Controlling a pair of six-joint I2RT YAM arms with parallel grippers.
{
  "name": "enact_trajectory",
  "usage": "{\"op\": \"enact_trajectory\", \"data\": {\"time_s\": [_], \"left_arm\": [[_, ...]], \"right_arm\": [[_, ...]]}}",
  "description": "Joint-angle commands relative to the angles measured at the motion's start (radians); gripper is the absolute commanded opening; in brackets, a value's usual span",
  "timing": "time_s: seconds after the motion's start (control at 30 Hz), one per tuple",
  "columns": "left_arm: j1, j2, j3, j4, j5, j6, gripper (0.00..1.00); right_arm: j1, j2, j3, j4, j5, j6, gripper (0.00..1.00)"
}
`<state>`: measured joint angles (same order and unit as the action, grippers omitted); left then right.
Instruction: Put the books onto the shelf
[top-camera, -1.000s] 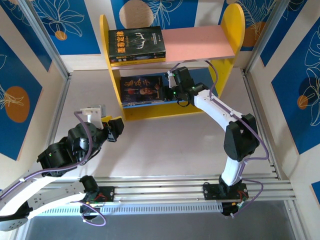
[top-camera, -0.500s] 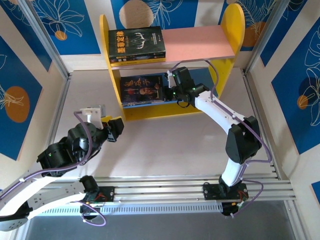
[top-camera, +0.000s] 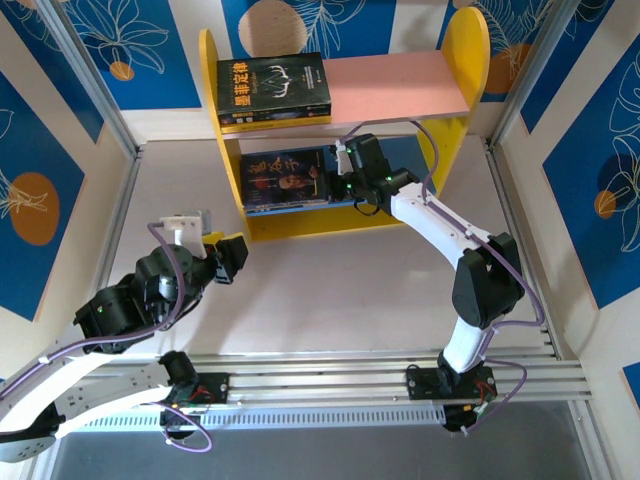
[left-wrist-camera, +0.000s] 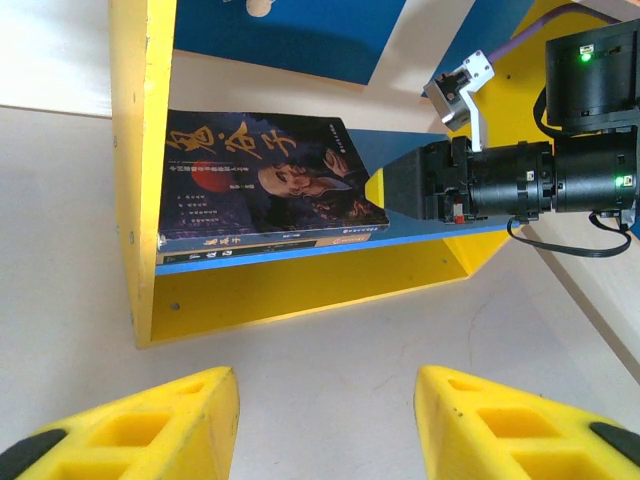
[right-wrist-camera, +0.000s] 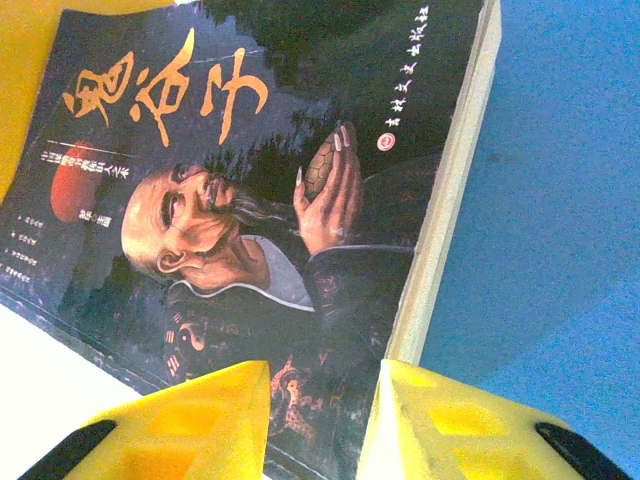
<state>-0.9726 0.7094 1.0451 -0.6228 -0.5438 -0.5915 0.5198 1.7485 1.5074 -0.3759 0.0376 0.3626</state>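
Shelf (top-camera: 465, 50) with rounded yellow side panels stands at the far edge of the desk (top-camera: 350, 285), a pink board (top-camera: 410, 85) above and a blue board (right-wrist-camera: 560, 200) below. On the pink board, hard against the left panel, lies a black book (top-camera: 272, 88) with a yellow Chinese title, flat, with another edge showing under it. On the blue board, also at the left end, lies a dark portrait book (left-wrist-camera: 262, 175) with an old man's face on its cover; a second spine shows beneath it. The right pincer (right-wrist-camera: 322, 385) reaches into the lower compartment at this book's right edge, its yellow fingers (right-wrist-camera: 200, 420) narrowly apart over the book's corner — whether they grip it I cannot tell. The left pincer (left-wrist-camera: 325, 430) hangs over bare desk in front of the shelf, well apart from it, its jaws wide and holding nothing.
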Motion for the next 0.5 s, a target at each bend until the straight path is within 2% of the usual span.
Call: {"op": "enact_trajectory", "data": {"time_s": [0.0,0.47], "left_arm": [[0.007,-0.01,0.006,-0.009,0.008,0.027,0.5],[0.008,-0.018,0.007,-0.014,0.011,0.023,0.5]], "right_arm": [[0.005,-0.016,0.009,0.055,-0.076,0.018,0.35],[-0.003,0.018,0.043,0.066,-0.1,0.035,0.34]]}}
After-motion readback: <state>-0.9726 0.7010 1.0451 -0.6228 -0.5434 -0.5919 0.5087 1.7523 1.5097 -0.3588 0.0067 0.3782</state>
